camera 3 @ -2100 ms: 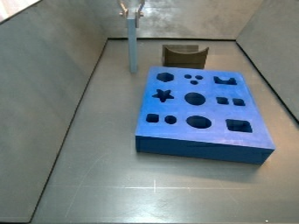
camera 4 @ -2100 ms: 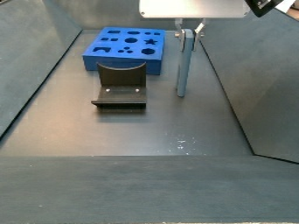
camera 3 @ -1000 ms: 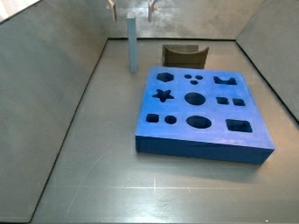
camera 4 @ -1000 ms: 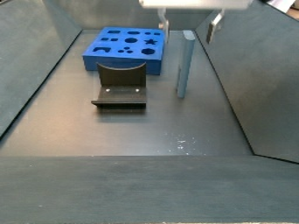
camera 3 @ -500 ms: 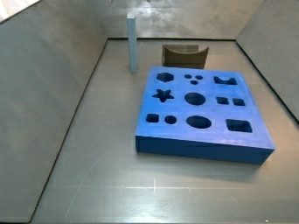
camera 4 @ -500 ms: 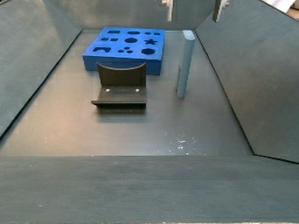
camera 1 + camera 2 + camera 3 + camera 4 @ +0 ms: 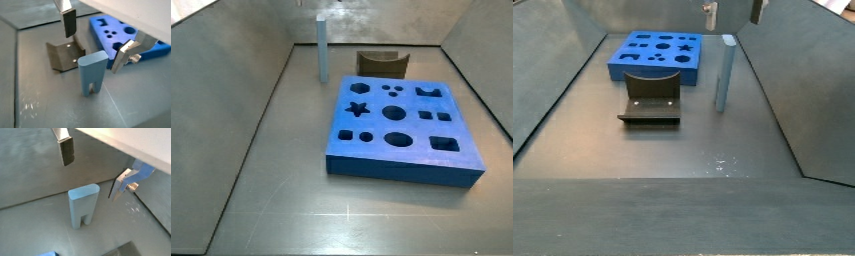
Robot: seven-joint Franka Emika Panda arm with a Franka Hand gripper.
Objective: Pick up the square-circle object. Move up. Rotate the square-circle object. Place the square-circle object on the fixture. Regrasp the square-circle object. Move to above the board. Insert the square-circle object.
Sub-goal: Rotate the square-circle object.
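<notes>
The square-circle object (image 7: 92, 73), a slim pale blue bar with a slotted foot and a flat top, stands upright on the matte grey floor (image 7: 291, 170), beside the fixture (image 7: 651, 103) and the board (image 7: 401, 125). The fixture is a dark notched bracket; the board is a thick blue slab cut with star, round and square holes. Above the bar hangs the gripper (image 7: 93, 168), its silver plate fingers (image 7: 65, 151) spread wide and holding nothing.

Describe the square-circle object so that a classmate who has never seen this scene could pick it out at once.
Start at the big blue board full of shaped holes. Beside it, near the dark fixture, the square-circle object stands upright on the floor, below the open gripper. It is the only slim, pale blue-grey bar, taller than both neighbours.
</notes>
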